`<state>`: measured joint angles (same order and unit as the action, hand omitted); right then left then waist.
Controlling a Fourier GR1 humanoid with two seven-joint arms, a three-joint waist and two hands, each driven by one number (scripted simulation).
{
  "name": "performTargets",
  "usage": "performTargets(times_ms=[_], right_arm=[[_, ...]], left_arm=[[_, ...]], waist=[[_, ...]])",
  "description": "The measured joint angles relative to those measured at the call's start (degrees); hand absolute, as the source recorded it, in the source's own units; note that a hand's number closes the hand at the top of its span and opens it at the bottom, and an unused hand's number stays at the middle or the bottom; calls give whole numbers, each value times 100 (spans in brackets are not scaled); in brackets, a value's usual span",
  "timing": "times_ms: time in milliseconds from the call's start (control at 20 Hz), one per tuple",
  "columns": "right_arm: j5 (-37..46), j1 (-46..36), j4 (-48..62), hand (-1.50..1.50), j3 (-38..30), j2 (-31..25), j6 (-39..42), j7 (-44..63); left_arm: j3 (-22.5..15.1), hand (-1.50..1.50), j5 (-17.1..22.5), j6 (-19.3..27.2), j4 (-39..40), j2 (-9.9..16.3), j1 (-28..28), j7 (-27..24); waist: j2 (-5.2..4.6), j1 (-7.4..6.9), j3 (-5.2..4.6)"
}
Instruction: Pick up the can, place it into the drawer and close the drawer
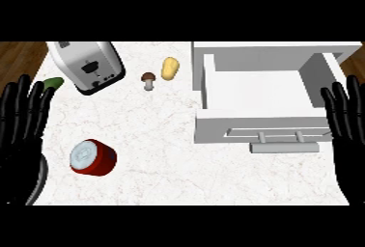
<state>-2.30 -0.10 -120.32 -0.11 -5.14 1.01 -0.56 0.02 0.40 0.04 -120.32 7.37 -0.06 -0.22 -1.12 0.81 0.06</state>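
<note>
Left robot hand: the left robot hand (21, 130) stands at the 9 o'clock edge of the view, fingers straight and pointing up, spread apart, holding nothing. It rests open beside the table's left rim.
Right robot hand: the right robot hand (347, 120) stands at the 3 o'clock edge, fingers straight and upright, apart, empty. Its fingers overlap the right end of the drawer's front in this view.
Table: a white marbled table (178, 178) fills most of the view, with dark wood floor showing at the far corners.
Can: the red can (92, 157) with a pale lid lies tilted on the table at about 8 o'clock from the middle, just to the right of the left robot hand and not touched by it. It is well apart from the drawer.
Drawer: the white drawer (260, 94) is pulled open at about 2 o'clock, its inside bare and white. Its front panel faces the near side, and a handle bar (281, 137) runs across it.
Mushroom: a small brown mushroom (148, 80) stands at about 11 o'clock, between the toaster and the drawer.
Yellow item: a yellow oblong piece of food (170, 68) lies just beyond and right of the mushroom.
Toaster: a silver toaster (87, 65) sits tilted at the far left, about 10 o'clock.
Green item: a green thing (53, 83) pokes out at the toaster's left, partly hidden by the left fingers.
</note>
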Motion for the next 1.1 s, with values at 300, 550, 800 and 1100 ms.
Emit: performTargets(times_ms=[300, 550, 800, 1100], right_arm=[[182, -62, 71, -150, -122, -9, -45, -82], [281, 250, 266, -150, -167, 15, -250, 788], [240, 565, 100, -150, -252, -24, -216, 1094], [121, 906, 232, -150, -415, -9, 0, 791]], left_arm=[[-256, -150, -5, -155, -251, -156, 213, -95], [-457, -150, -316, 139, -173, -252, 660, 992], [-682, -150, -590, 323, -729, -311, 912, 1949], [-610, -150, -564, 277, -1109, -328, 1206, 2212]], waist=[[90, -70, -4], [103, -83, -3], [117, -82, -4], [118, -83, -4]])
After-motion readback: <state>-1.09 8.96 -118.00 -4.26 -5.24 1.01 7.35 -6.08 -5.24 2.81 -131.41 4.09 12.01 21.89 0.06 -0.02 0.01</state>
